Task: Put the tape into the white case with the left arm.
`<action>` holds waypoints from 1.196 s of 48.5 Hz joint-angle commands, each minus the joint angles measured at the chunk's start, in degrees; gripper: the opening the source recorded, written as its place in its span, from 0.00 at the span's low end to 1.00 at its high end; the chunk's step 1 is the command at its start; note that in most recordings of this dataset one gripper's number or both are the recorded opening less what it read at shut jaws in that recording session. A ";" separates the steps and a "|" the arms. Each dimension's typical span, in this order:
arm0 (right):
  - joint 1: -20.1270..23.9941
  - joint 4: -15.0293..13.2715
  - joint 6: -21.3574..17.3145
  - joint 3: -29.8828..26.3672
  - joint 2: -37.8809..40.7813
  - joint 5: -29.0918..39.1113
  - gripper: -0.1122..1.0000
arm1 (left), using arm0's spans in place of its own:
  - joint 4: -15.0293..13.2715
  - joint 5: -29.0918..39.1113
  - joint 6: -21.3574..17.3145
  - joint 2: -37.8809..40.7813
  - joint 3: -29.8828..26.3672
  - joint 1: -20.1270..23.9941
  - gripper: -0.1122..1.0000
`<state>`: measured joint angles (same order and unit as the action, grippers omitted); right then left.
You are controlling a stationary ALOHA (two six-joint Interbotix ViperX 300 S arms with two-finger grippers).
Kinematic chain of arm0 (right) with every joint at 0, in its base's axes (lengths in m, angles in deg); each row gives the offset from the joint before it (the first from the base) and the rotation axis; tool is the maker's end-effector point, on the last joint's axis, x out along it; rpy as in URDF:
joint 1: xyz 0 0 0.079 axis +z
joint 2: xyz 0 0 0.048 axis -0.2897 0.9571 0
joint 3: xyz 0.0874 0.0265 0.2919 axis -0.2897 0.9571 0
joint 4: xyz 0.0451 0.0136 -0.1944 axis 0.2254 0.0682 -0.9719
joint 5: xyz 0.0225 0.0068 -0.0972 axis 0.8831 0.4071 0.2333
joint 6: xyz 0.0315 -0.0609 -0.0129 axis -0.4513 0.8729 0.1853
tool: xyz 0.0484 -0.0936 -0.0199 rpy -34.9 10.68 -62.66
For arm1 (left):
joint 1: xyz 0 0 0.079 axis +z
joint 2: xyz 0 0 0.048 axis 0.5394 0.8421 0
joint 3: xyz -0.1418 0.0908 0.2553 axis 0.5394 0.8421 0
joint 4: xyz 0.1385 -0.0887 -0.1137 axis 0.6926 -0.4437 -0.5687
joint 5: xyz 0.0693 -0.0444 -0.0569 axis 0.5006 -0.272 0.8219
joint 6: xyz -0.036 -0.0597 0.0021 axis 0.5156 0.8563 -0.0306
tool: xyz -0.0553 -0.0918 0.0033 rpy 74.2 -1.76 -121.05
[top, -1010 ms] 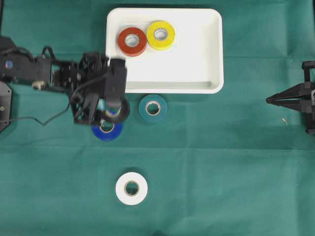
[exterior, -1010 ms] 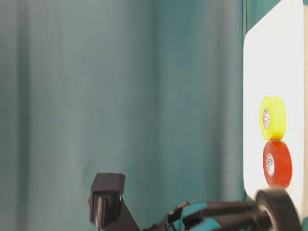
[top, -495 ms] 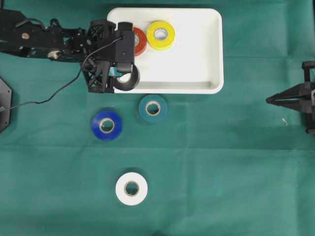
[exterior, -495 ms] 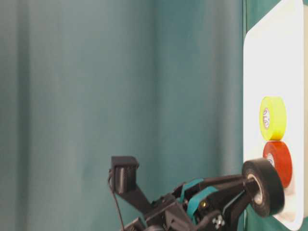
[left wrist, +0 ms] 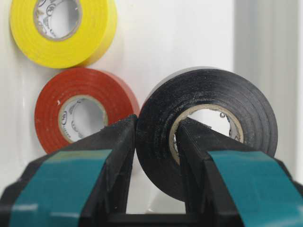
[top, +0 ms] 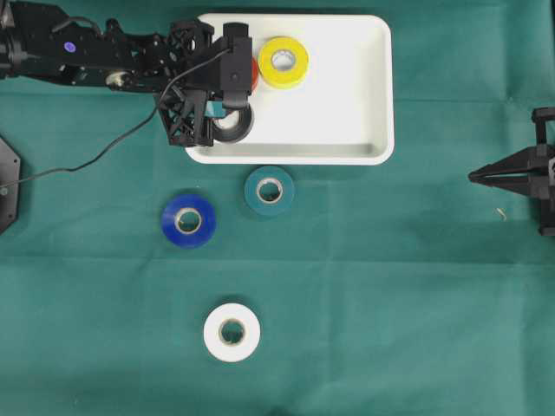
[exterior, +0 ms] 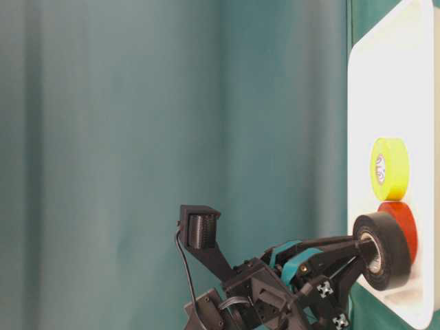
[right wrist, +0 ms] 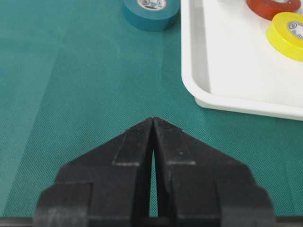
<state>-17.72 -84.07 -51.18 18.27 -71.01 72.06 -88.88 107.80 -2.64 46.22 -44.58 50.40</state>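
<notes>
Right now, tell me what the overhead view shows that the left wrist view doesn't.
Only the overhead view shows the teal tape, blue tape and white tape on the cloth, and the right gripper. Only the left wrist view shows one finger inside the black tape's core. Both show the red tape, yellow tape and white case.

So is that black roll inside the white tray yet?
Not set down: the black roll hangs over the white tray, pinched through its wall by the left tool.
</notes>
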 commanded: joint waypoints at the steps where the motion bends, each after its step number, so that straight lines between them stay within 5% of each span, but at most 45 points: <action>1: 0.00 -0.09 -0.09 -0.70 0.44 -0.53 0.02 | 0.00 -0.35 0.09 -0.79 -0.97 0.09 0.31; 20: -0.09 -0.09 -0.09 -0.62 0.44 -0.53 0.02 | 0.00 -0.35 0.35 -0.88 -0.70 0.53 0.33; 29: 0.00 -0.09 -0.09 -0.70 0.53 -0.53 0.02 | 0.00 -0.35 0.44 -1.32 0.00 0.53 0.81; 34: 0.00 -0.09 -0.09 -0.62 0.44 -0.53 0.02 | -0.09 -0.35 0.53 -1.85 0.53 0.44 0.98; 58: -0.09 -0.09 -0.09 -0.62 0.44 -0.53 0.02 | -0.35 -1.14 1.49 -11.87 8.35 -2.55 0.98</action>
<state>-17.72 -84.07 -51.18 18.27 -71.01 72.06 -88.97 107.53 -1.59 37.70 -37.03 48.81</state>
